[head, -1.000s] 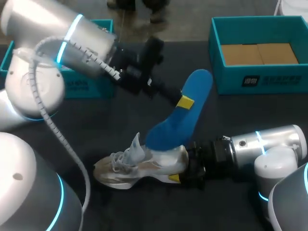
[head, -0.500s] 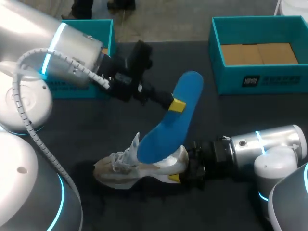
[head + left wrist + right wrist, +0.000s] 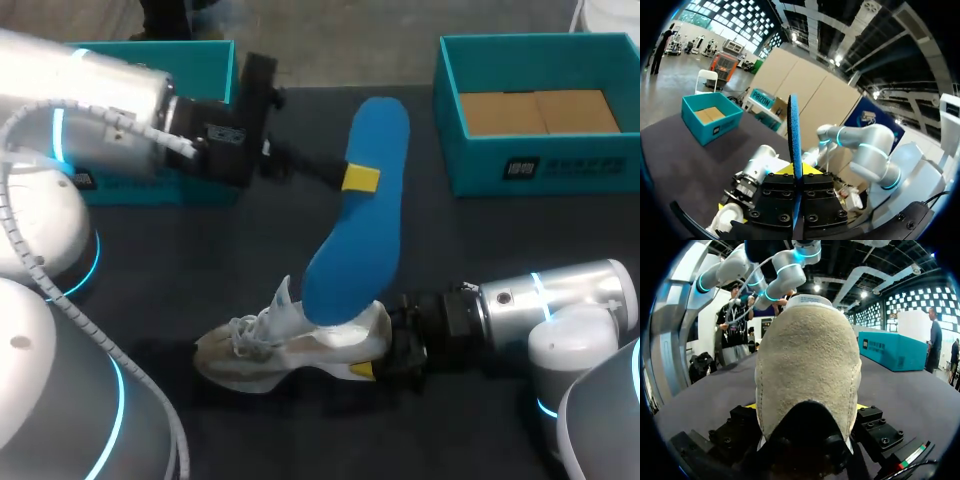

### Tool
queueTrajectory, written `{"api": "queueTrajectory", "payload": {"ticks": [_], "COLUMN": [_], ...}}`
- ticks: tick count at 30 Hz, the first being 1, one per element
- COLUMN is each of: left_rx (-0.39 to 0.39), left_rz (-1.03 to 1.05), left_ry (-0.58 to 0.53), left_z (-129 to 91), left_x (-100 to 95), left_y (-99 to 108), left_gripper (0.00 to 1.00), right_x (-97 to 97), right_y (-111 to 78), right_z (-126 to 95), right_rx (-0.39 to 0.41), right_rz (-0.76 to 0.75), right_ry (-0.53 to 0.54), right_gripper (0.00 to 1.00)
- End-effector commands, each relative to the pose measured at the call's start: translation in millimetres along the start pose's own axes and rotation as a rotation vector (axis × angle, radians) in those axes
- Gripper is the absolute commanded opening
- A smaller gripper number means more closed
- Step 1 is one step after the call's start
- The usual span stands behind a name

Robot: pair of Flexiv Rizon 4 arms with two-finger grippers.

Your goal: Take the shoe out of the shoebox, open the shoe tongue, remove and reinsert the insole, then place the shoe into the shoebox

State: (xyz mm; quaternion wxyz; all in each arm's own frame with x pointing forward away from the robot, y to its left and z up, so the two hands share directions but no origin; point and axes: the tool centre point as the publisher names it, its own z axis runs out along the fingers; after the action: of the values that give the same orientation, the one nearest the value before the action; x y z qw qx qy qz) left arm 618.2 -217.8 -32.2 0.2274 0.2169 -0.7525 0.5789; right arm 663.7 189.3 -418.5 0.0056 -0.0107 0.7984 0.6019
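A beige sneaker [image 3: 285, 345] with a raised pale tongue lies on the dark table, toe pointing left. My right gripper [image 3: 378, 358] is shut on its heel; in the right wrist view the suede heel [image 3: 807, 365] fills the space between the two fingers. A blue insole [image 3: 365, 215] slants up toward the back, in the air above the shoe. My left gripper [image 3: 352, 178] is shut on the insole's upper part. Seen from the left wrist, the insole [image 3: 794, 130] stands edge-on between that gripper's [image 3: 796, 172] fingers.
An open teal shoebox [image 3: 450, 110] with a brown cardboard floor stands at the back right; it also shows in the left wrist view as the shoebox [image 3: 712, 131]. A second teal box [image 3: 215, 60] sits at the back left, partly behind my left arm.
My left gripper has drawn back and to the left with the insole, whose upper end swung leftward and stands steeper. The shoe and right gripper have not moved.
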Motion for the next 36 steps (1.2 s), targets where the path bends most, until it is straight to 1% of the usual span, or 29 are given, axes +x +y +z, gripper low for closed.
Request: {"api": "queueTrajectory", "payload": {"ticks": [1,3,9,12,14,20,26,29,31,32,36], "left_rx": [0.025,0.038,0.098,0.101,0.102,0.11,0.124,0.132,0.123,0.106,0.106], "left_rz": [-0.025,-0.011,0.06,0.053,0.043,0.061,0.078,0.094,0.114,0.136,0.136], "left_ry": [0.034,0.066,0.077,0.096,0.114,0.117,0.112,0.133,0.144,0.148,0.148], "left_z": [-29.2,-37.0,-54.0,-58.6,-60.7,-64.2,-66.4,-68.4,-69.1,-69.5,-69.5], "left_x": [4.3,9.7,29.6,36.1,40.4,53.8,61.0,65.3,69.3,71.3,71.3], "left_y": [-3.1,-7.9,-15.6,-20.3,-23.0,-25.9,-32.9,-35.0,-35.0,-35.0,-35.0], "left_gripper": [0.0,0.0,0.0,0.0,0.0,0.0,0.0,0.0,0.0,0.0,0.0], "right_x": [0.5,0.5,0.5,0.5,0.5,0.5,0.5,0.5,0.5,0.5,0.5], "right_y": [1.3,1.3,1.3,1.3,1.3,1.3,1.3,1.3,1.3,1.3,1.3], "right_z": [0.8,0.8,0.8,0.8,0.8,0.8,0.8,0.8,0.8,0.8,0.8], "right_rx": [0.007,0.007,0.007,0.007,0.007,0.007,0.007,0.007,0.007,0.007,0.007], "right_rz": [0.001,0.001,0.001,0.001,0.001,0.001,0.001,0.001,0.001,0.001,0.001], "right_ry": [0.001,0.001,0.001,0.001,0.001,0.001,0.001,0.001,0.001,0.001,0.001], "right_gripper": [0.0,0.0,0.0,0.0,0.0,0.0,0.0,0.0,0.0,0.0,0.0]}}
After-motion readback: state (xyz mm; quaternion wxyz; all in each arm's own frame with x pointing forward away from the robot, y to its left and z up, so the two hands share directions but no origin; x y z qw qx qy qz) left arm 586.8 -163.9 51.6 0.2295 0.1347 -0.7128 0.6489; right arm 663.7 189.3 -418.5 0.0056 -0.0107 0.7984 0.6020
